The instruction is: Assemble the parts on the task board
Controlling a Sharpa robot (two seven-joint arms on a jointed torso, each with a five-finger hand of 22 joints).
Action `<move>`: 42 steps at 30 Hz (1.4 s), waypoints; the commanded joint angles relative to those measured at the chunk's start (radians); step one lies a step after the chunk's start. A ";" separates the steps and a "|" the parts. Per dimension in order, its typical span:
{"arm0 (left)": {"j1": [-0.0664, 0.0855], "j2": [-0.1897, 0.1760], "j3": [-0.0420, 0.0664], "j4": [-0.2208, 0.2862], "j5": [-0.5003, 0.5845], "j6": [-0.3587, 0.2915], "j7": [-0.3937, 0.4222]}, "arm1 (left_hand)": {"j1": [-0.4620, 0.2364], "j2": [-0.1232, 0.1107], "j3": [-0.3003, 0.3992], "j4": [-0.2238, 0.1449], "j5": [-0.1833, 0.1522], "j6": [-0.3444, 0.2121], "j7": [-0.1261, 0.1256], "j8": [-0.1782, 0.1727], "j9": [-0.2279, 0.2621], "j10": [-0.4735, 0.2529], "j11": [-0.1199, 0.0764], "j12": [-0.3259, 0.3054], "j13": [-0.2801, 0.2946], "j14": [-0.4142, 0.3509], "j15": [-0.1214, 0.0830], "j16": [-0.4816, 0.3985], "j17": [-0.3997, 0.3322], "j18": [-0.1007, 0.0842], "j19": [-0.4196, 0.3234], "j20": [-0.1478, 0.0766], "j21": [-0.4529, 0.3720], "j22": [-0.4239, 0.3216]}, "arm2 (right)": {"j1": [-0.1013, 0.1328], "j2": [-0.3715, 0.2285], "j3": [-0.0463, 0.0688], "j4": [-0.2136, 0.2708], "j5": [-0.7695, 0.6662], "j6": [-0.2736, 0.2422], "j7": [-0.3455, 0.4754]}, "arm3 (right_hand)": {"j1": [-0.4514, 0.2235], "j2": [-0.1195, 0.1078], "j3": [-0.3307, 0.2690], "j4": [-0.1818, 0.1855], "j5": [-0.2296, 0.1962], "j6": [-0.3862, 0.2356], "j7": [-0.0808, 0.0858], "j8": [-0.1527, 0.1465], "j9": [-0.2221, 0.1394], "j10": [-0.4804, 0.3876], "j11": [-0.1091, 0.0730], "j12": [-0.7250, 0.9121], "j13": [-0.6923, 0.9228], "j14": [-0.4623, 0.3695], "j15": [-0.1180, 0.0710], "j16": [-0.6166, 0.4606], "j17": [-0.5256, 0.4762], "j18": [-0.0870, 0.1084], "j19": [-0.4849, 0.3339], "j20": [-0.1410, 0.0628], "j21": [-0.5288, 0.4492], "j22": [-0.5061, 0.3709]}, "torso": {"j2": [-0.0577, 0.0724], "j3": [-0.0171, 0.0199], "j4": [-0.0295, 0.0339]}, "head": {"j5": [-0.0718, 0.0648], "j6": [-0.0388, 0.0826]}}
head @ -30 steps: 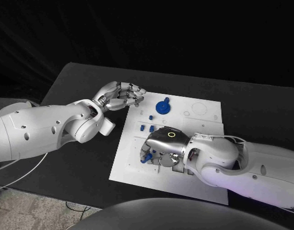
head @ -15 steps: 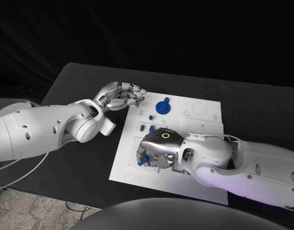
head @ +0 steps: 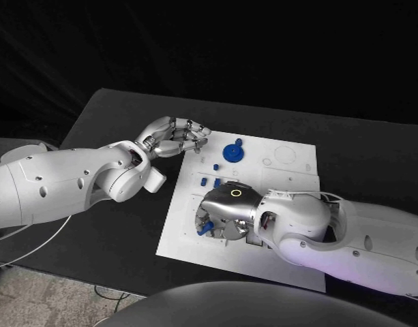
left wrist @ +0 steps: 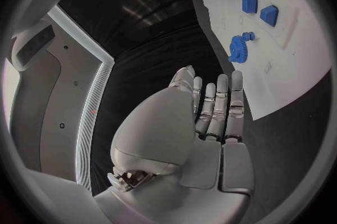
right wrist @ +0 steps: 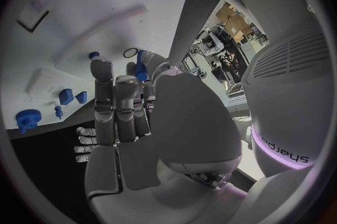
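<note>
Head view: white task board (head: 292,178); blue gear (head: 232,151) upright

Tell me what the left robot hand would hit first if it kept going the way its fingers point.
Probably the blue gear on the task board. The left robot hand hovers at the board's corner, fingers aimed toward it, though its height above the board is unclear.

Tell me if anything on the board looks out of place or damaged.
Nothing stands out. The task board lies flat on the table, the blue gear sits on it, and the right hand holds a blue part.
</note>
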 commanded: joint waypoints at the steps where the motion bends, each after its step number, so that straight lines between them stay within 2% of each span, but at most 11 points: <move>1: 0.000 0.002 0.000 0.001 0.001 0.026 0.000 | 0.001 0.012 0.004 0.001 0.004 -0.007 0.003 0.007 -0.001 0.000 0.009 0.006 -0.001 0.000 0.007 0.004 -0.001 0.016 -0.003 0.002 -0.004 0.013 | 0.006 -0.007 -0.002 0.006 -0.026 0.003 -0.003 | -0.002 0.009 0.001 -0.008 0.011 0.006 0.000 0.002 0.003 0.046 -0.055 0.008 0.016 0.003 -0.005 0.003 -0.002 0.007 0.006 -0.004 0.003 0.060 | 0.000 0.0000 -0.0001 | 0.003 0.000; 6: 0.000 0.004 0.000 -0.001 0.006 0.031 -0.002 | 0.001 0.012 0.004 0.001 0.004 -0.007 0.003 0.007 -0.001 0.000 0.009 0.006 -0.001 0.000 0.007 0.004 -0.001 0.016 -0.003 0.002 -0.004 0.013 | 0.034 -0.011 -0.002 0.022 -0.040 0.035 -0.013 | -0.010 0.007 0.001 -0.009 0.028 0.007 -0.002 0.003 0.006 0.042 -0.056 0.019 0.027 -0.005 -0.006 -0.011 -0.017 0.008 0.001 -0.005 -0.009 0.057 | -0.002 -0.0014 -0.0013 | 0.002 0.000; 11: -0.001 0.007 0.000 -0.004 0.009 0.038 -0.005 | 0.000 0.015 0.005 0.003 0.005 -0.006 0.004 0.008 -0.001 0.001 0.011 0.007 -0.003 0.000 0.007 0.005 -0.001 0.016 -0.003 0.003 -0.005 0.014 | 0.055 -0.001 -0.001 0.030 -0.066 0.096 -0.028 | -0.031 0.001 0.003 -0.010 0.089 0.003 -0.004 0.002 0.012 0.034 -0.056 0.034 0.044 -0.007 -0.005 -0.020 -0.021 0.007 0.000 -0.005 -0.007 0.058 | 0.000 -0.0005 -0.0011 | 0.003 0.000; 15: -0.001 0.009 0.000 -0.005 0.010 0.045 -0.008 | 0.000 0.017 0.005 0.004 0.005 -0.005 0.004 0.009 -0.001 0.002 0.012 0.008 -0.003 0.000 0.008 0.005 -0.002 0.016 -0.003 0.003 -0.005 0.015 | 0.062 0.012 -0.001 0.031 -0.072 0.151 -0.034 | -0.044 -0.001 0.007 -0.012 0.114 -0.001 -0.006 0.000 0.014 0.027 -0.055 0.040 0.052 -0.016 -0.004 -0.039 -0.039 0.009 -0.007 -0.004 -0.028 0.054 | 0.001 0.0001 0.0017 | 0.006 0.000; 18: -0.001 0.010 0.000 -0.005 0.010 0.047 -0.010 | -0.001 0.018 0.005 0.004 0.005 -0.005 0.004 0.010 -0.001 0.003 0.012 0.008 -0.004 0.000 0.008 0.006 -0.002 0.016 -0.003 0.004 -0.005 0.015 | 0.064 0.019 -0.001 0.031 -0.074 0.179 -0.039 | -0.047 -0.001 0.009 -0.013 0.124 -0.002 -0.006 -0.001 0.014 0.024 -0.055 0.041 0.054 -0.018 -0.004 -0.045 -0.043 0.010 -0.010 -0.004 -0.034 0.052 | 0.001 -0.0002 -0.0002 | 0.010 0.000; 25: -0.002 0.014 0.000 -0.010 0.022 0.056 -0.016 | -0.001 0.019 0.005 0.005 0.005 -0.004 0.004 0.010 -0.001 0.003 0.012 0.009 -0.004 0.000 0.008 0.006 -0.002 0.016 -0.003 0.004 -0.005 0.015 | 0.066 0.034 -0.001 0.025 -0.073 0.240 -0.055 | -0.057 0.000 0.013 -0.012 0.135 -0.004 -0.007 -0.002 0.015 0.018 -0.052 0.042 0.058 -0.028 -0.001 -0.063 -0.061 0.012 -0.018 -0.002 -0.057 0.048 | 0.000 -0.0012 -0.0005 | 0.010 0.000; 36: -0.005 0.018 -0.001 -0.014 0.029 0.062 -0.021 | -0.001 0.020 0.006 0.006 0.005 -0.004 0.004 0.011 -0.001 0.004 0.013 0.009 -0.005 0.000 0.009 0.006 -0.002 0.016 -0.003 0.004 -0.006 0.015 | 0.066 0.041 -0.001 0.016 -0.072 0.247 -0.068 | -0.061 -0.002 0.017 -0.017 0.130 -0.011 -0.005 -0.006 0.015 0.010 -0.050 0.043 0.062 -0.043 0.001 -0.090 -0.086 0.017 -0.034 0.000 -0.097 0.041 | 0.000 -0.0005 -0.0003 | 0.013 0.000; 42: -0.005 0.018 -0.001 -0.014 0.029 0.064 -0.023 | -0.001 0.020 0.006 0.006 0.005 -0.004 0.004 0.011 -0.001 0.004 0.013 0.009 -0.005 0.000 0.009 0.006 -0.002 0.016 -0.003 0.004 -0.006 0.015 | 0.066 0.043 -0.001 0.016 -0.077 0.231 -0.076 | -0.061 -0.002 0.021 -0.022 0.123 -0.015 -0.002 -0.009 0.015 0.005 -0.049 0.044 0.066 -0.053 0.003 -0.106 -0.102 0.020 -0.045 0.001 -0.126 0.036 | 0.000 -0.0005 -0.0005 | 0.015 0.000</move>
